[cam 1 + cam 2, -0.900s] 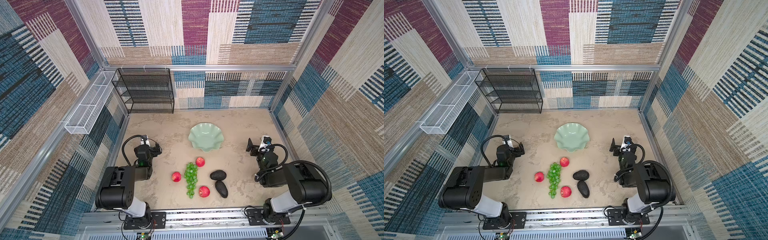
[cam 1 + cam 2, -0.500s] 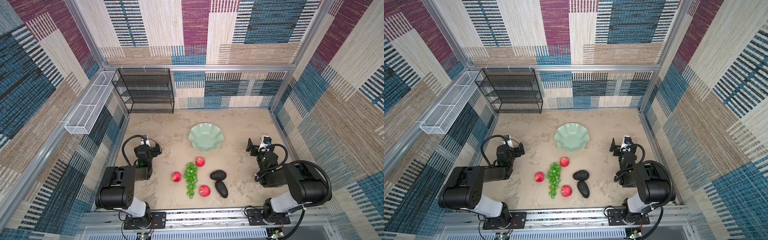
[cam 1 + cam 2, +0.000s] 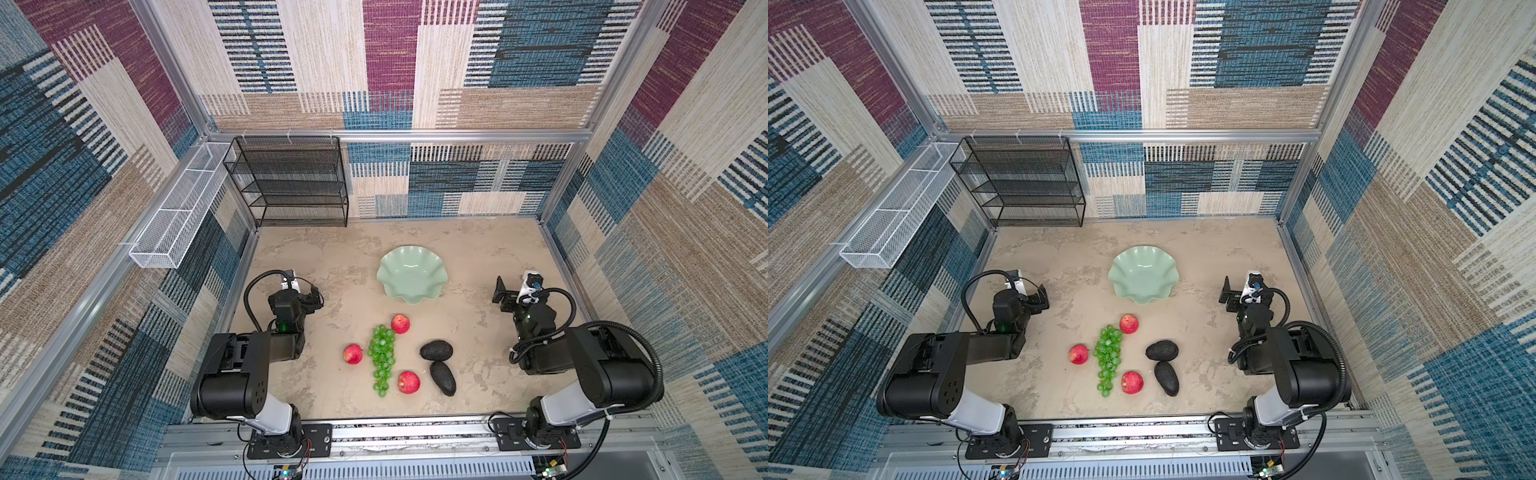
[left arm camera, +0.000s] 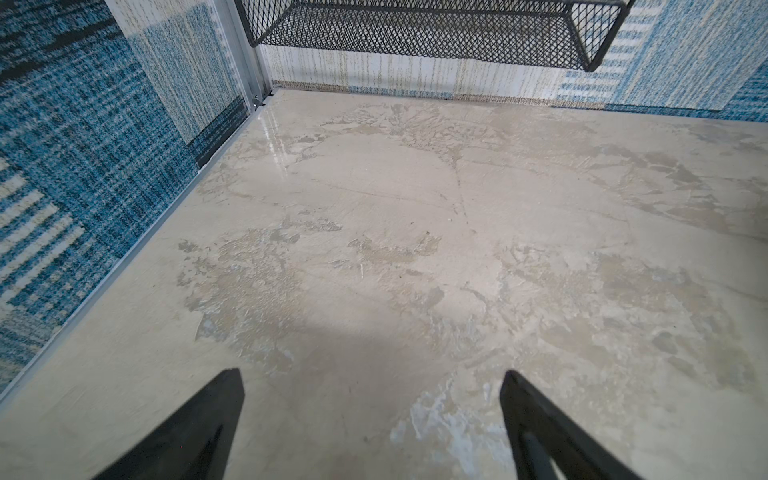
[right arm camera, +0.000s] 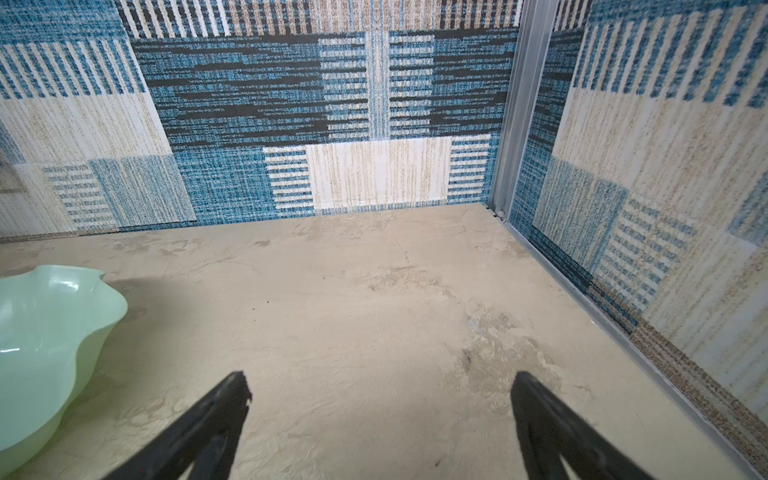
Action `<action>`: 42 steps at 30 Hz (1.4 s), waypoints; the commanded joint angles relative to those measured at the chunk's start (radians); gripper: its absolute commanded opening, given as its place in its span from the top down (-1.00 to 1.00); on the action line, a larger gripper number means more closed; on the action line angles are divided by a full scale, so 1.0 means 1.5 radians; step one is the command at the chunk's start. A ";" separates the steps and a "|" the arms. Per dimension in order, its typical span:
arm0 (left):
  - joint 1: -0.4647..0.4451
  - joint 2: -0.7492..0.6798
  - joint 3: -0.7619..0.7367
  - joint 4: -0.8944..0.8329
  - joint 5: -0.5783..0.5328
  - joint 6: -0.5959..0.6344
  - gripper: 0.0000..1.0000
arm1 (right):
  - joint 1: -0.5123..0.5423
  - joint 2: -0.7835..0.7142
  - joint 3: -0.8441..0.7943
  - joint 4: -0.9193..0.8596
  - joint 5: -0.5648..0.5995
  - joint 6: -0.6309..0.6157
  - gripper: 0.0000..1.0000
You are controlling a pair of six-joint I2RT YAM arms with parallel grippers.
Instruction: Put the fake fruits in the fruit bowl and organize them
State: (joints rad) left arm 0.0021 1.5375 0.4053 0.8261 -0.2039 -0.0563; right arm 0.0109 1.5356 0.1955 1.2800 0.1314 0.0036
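The left pincer [image 4: 370, 374] stands wide with nothing between its fingers, low over bare worktop [image 4: 415, 216] and close to the left wall [image 4: 83, 145]. Ahead of it, open surface runs to the back corner, where the black mesh rack [image 4: 415, 29] hangs on the back wall above the worktop. The right pincer [image 5: 380, 376] is just as wide and also empty, near the right wall [image 5: 665, 166], with free worktop ahead up to the back wall [image 5: 291, 124] and the corner post [image 5: 515, 104]. The fruit bowl [image 5: 50, 332] sits to its inner side, apart from the fingers. In both top views the bowl lies empty mid-worktop, between the two arms and a little beyond them. Nearer the front rail [image 3: 415, 432] the fruits lie on the worktop. The grapes [image 3: 381, 359] stretch in a long bunch, with the far apple [image 3: 400, 323] just beside their far end and nearest the bowl's rim. The left apple [image 3: 353, 354] sits just left of them and the near apple [image 3: 409, 382] by their near end. The far avocado [image 3: 435, 350] and near avocado [image 3: 443, 377] lie close together to the right. A white wire basket [image 3: 178, 216] hangs on the left wall.
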 commanded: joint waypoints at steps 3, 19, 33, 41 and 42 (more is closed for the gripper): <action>0.001 0.000 0.002 0.015 0.005 0.014 -0.98 | 0.000 -0.003 -0.003 0.024 0.001 0.005 -1.00; -0.029 -0.183 0.281 -0.617 0.093 -0.266 -0.83 | 0.007 -0.189 0.237 -0.493 -0.181 0.248 -1.00; -0.158 -0.340 0.218 -0.965 0.240 -0.344 -0.73 | 0.009 -0.125 0.270 -0.518 -0.259 0.263 -1.00; -0.224 -0.352 0.166 -0.990 0.232 -0.384 -0.70 | 0.011 -0.101 0.274 -0.506 -0.269 0.277 -1.00; -0.231 -0.345 0.168 -0.989 0.232 -0.384 -0.69 | 0.012 -0.102 0.272 -0.505 -0.270 0.278 -1.00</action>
State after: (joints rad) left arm -0.3302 1.0073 0.6590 -0.6407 0.1589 -0.6022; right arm 0.0257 1.3808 0.5995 0.4969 -0.2573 0.4034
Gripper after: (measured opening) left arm 0.847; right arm 0.996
